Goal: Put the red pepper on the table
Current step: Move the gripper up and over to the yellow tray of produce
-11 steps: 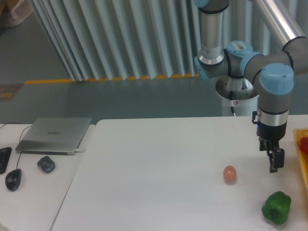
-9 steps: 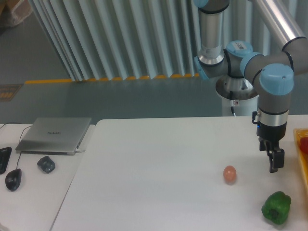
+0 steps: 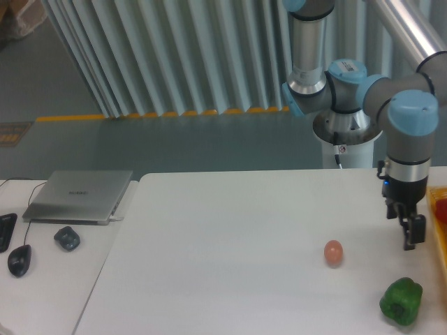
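The gripper has shifted right, toward the yellow tray; the red pepper lies just right of the jaws, not yet grasped; jaws hold nothing, opening unclear.

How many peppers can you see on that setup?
2. A green pepper lies on the white table near the front right. A red pepper shows only as a sliver in the yellow tray at the right edge; more could be out of view.
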{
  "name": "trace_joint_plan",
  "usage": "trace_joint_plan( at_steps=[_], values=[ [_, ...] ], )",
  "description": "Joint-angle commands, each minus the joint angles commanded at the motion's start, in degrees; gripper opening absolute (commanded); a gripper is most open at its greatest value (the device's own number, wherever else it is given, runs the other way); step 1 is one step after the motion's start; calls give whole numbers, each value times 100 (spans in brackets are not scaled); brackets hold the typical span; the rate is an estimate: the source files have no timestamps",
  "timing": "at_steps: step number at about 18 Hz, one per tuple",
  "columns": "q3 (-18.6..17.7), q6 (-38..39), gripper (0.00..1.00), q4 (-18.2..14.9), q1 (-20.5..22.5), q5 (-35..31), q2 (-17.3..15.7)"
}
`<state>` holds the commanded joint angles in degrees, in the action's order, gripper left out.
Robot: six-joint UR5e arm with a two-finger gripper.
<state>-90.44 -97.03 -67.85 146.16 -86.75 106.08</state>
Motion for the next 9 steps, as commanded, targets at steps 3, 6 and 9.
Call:
trace_joint_plan(
  at_steps=[3, 6, 9],
  values=[
    [-35, -139, 100, 70, 36, -52, 44],
    [-61, -1015, 100, 96, 219, -255, 53],
    [-184, -1450, 100, 114, 404, -220, 44]
  ],
)
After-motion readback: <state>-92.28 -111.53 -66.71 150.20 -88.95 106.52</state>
